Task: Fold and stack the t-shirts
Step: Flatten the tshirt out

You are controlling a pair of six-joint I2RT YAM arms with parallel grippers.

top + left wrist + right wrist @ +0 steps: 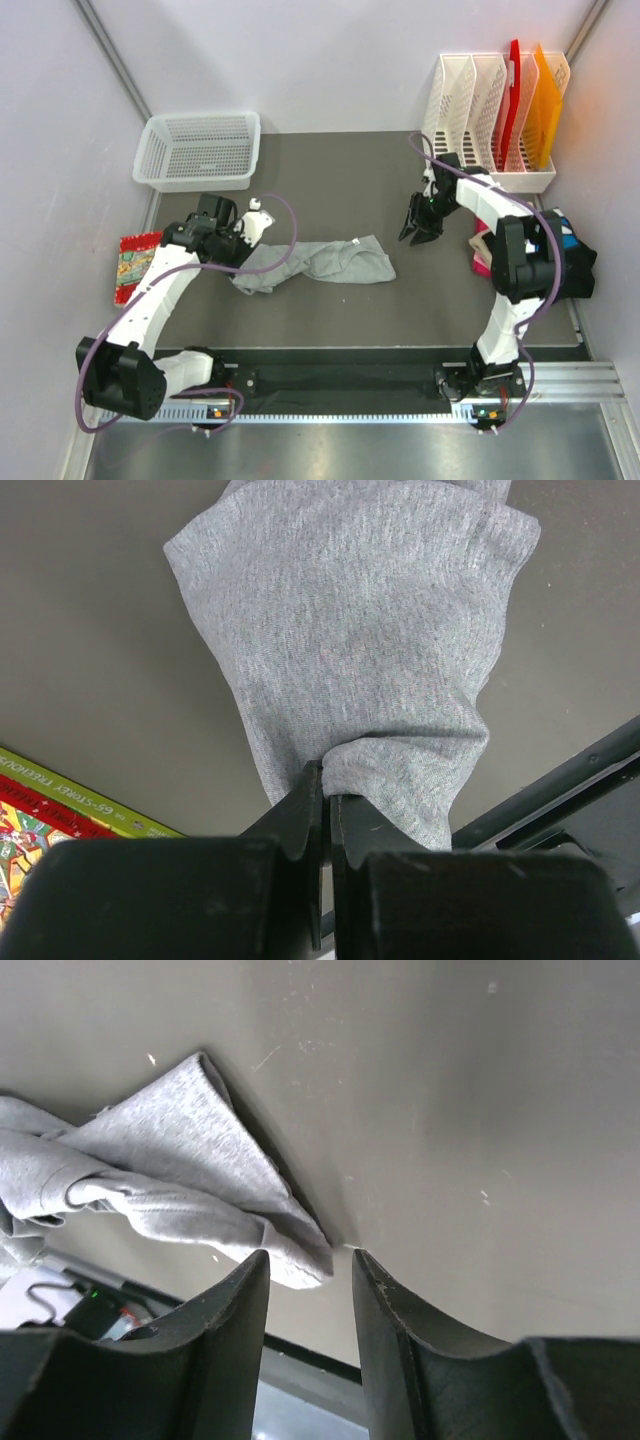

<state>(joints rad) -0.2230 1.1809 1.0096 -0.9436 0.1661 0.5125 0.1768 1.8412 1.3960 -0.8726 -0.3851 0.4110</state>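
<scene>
Printed in pale capitals along the green edge strip of the colourful book (70,815), low left in the left wrist view: "65-STOREY". Neighbouring words on the same strip too blurred to read with certainty. Cover artwork below cut off, lettering illegible.

Bright, even overhead light. The grey t-shirt (190,1150) throws a soft shadow on the bench (480,1110); glare streaks the near metal strip (330,450).

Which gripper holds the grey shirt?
The left gripper: its jaws are shut on the grey shirt. The right gripper is open and holds nothing.
</scene>
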